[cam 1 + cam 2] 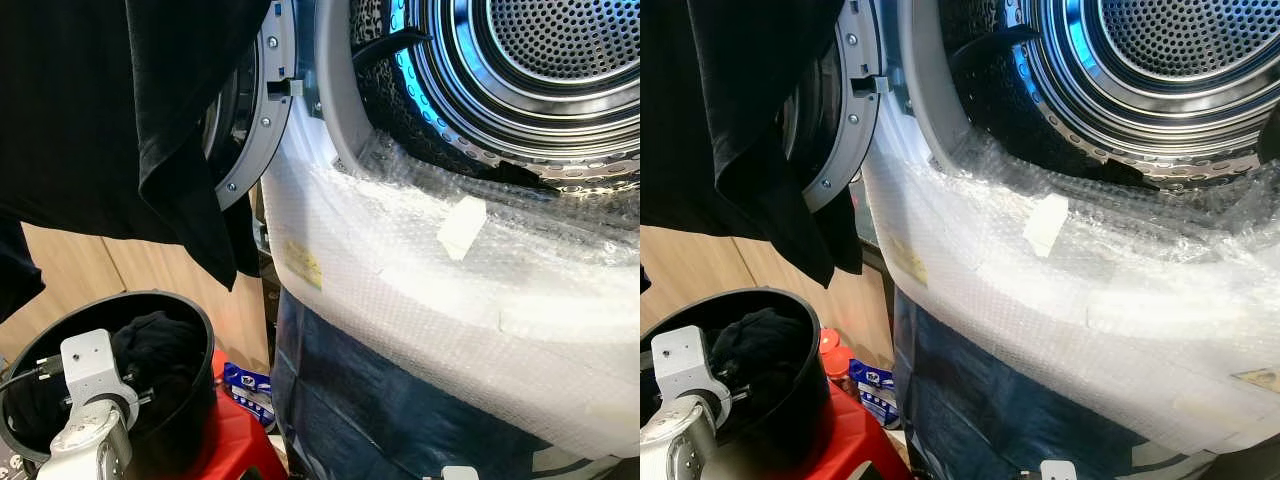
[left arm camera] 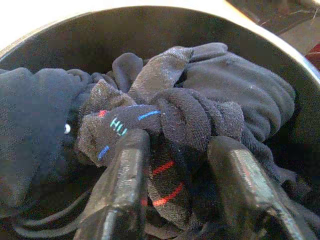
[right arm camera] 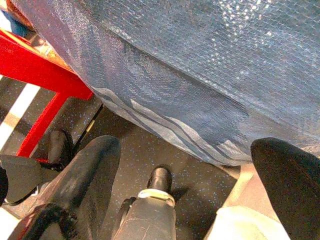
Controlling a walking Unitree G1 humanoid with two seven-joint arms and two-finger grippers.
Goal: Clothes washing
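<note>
Left hand [image 2: 177, 200] is down in the black bucket [image 1: 190, 320], fingers spread wide on either side of a dark striped sock [image 2: 165, 130], not pinching it yet. Right hand [image 3: 185, 185] hangs open near the floor. The washer drum [image 1: 540, 60] sits up and to the right, so it's the left arm's haul.

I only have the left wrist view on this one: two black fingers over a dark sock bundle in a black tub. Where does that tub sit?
Observer: The round black bucket rests on a red stool, beside the washing machine's bubble-wrapped front.
Operator: Is the machine ready for loading?
Observer: Its round grey door stands open, exposing the perforated steel drum.
Operator: And the right arm?
Observer: The right gripper hangs low, open, above the speckled dark floor.
</note>
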